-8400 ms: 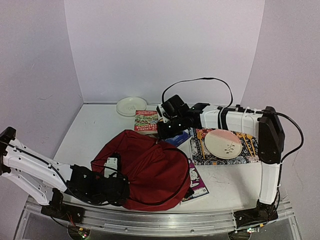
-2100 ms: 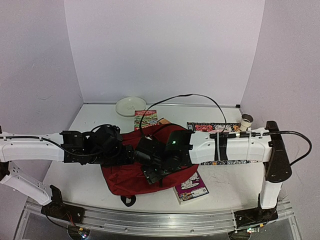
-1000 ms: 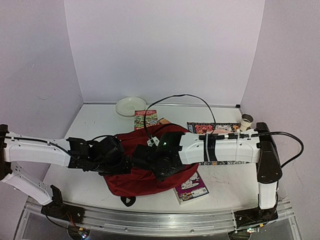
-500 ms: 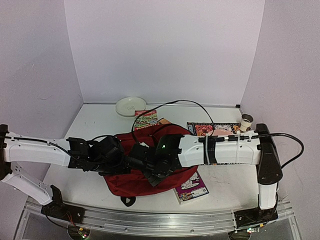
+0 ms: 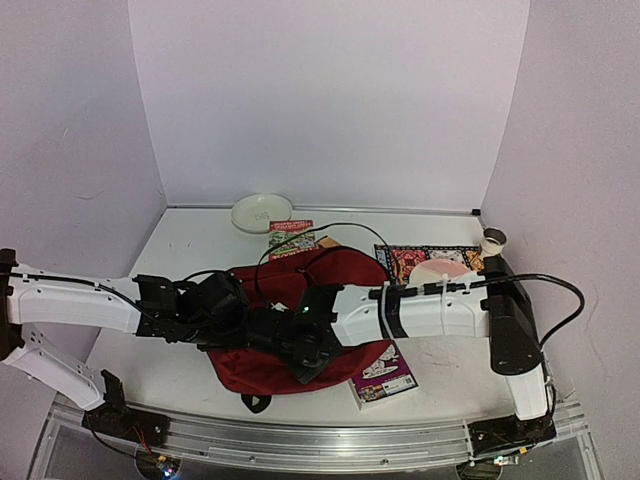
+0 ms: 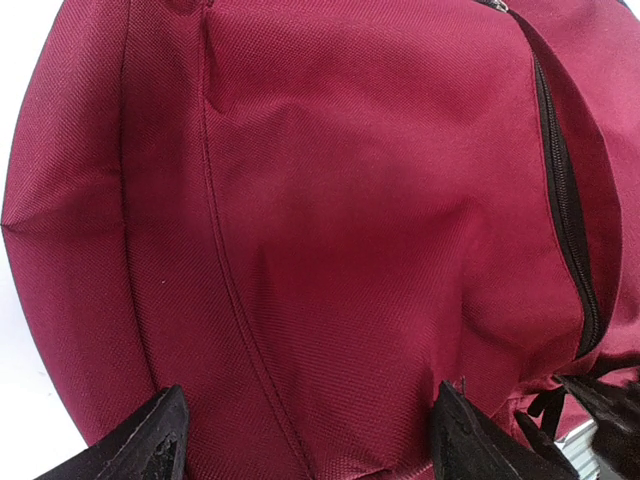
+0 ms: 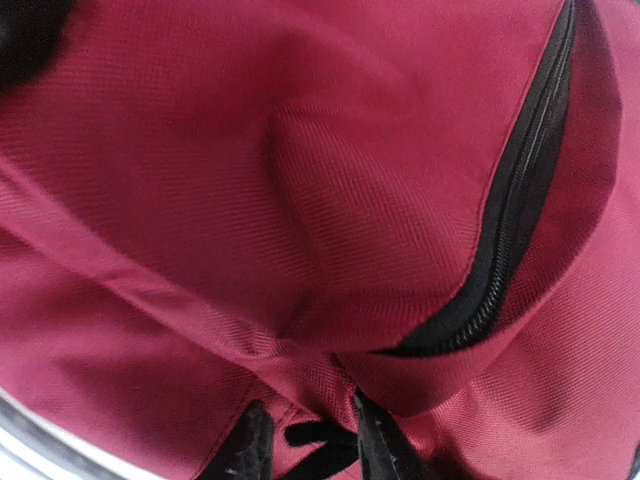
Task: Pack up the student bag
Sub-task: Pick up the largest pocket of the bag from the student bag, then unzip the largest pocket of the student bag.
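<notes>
Student bag [image 5: 350, 275]: dark red, lying flat in the middle of the table [image 5: 170, 250], partly hidden beneath both arms in the top view.
Bag zip [image 6: 562, 190]: black, running along the bag's right side in the left wrist view; its flap gapes a little in the right wrist view.
Left arm [image 5: 70, 300]: reaches in from the bag's left side, its wrist over the bag's left half.
Left gripper [image 6: 310, 405]: spread wide, its two black fingers low over the bag's red fabric, holding nothing.
Right arm [image 5: 440, 310]: stretches across the bag from its right side, its wrist over the bag's near middle.
Right gripper [image 7: 310, 410]: fingers drawn close together at the end of the bag's zip, with a black loop [image 7: 315, 435] of the bag lying between them; I cannot tell whether they pinch it.
White plate [image 5: 262, 212]: beyond the bag, at the far edge of the table, well apart from it.
Green book [image 5: 291, 238]: flat just beyond the bag's far edge.
Patterned mat [image 5: 415, 258]: beyond the bag to its right, carrying a pink plate [image 5: 447, 270].
Paper cup [image 5: 493, 240]: far right of the bag, past the mat.
Purple book [image 5: 385, 378]: flat at the bag's near right corner, close against its edge.
</notes>
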### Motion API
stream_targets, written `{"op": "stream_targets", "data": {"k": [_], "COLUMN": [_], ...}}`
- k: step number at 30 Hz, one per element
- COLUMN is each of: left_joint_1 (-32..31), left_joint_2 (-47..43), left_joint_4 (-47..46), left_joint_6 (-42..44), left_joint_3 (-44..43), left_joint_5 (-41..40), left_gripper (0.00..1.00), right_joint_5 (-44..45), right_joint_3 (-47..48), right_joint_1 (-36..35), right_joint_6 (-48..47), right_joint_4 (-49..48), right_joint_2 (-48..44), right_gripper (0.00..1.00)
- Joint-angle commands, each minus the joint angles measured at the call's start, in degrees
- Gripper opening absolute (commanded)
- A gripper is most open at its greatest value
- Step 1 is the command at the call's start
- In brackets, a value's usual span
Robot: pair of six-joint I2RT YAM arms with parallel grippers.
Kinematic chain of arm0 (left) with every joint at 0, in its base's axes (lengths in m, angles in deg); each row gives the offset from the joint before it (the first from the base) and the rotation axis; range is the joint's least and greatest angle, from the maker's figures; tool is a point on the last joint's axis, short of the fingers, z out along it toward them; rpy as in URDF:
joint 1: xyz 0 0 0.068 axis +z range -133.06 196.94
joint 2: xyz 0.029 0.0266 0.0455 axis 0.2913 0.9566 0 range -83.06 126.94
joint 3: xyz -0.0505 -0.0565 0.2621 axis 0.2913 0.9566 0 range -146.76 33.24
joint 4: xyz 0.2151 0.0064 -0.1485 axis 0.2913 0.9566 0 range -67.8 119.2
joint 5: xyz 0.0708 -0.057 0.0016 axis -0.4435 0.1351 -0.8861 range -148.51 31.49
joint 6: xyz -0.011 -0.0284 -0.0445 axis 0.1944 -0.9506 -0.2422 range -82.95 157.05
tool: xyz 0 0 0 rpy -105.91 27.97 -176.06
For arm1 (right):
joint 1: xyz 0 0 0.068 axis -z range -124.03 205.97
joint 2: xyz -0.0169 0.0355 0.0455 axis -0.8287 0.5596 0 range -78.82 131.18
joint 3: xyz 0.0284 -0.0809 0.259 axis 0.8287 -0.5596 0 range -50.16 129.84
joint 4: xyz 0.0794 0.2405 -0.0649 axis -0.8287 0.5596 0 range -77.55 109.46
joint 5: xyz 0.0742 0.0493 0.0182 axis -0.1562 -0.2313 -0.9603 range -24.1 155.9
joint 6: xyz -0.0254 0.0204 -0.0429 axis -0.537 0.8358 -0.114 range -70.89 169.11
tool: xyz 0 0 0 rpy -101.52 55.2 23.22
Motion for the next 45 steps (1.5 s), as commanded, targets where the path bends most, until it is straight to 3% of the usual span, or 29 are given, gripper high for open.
{"op": "stream_targets", "data": {"k": [1,10,18,32,35,45], "left_joint_1": [0.1,0.1,0.2,0.1,0.1,0.1], "left_joint_2": [-0.1,0.1,-0.2,-2.4,-2.4,-2.7], "left_joint_4": [0.6,0.5,0.5,0.5,0.5,0.3], "left_joint_6": [0.0,-0.2,-0.3,-1.4,-1.4,-1.6], "left_joint_3": [-0.6,-0.2,0.4,2.1,2.4,3.1], "left_joint_5": [-0.8,-0.9,-0.7,-0.7,-0.7,-0.7], "left_gripper": [0.84,0.84,0.80,0.77,0.77,0.69], "right_joint_5": [3.9,6.4,10.2,10.7,10.2,8.0], "right_joint_3": [2.6,-0.3,0.5,1.2,1.0,-1.2], "right_joint_1": [-0.2,-0.2,-0.2,-0.2,-0.1,0.3], "right_joint_6": [2.3,3.8,6.9,10.1,10.4,10.9], "right_joint_4": [7.2,9.6,10.7,12.0,11.8,10.1], "right_joint_2": [2.1,1.7,-0.4,-2.8,-3.9,-6.1], "right_gripper": [0.35,0.43,0.26,0.09,0.00,0.00]}}
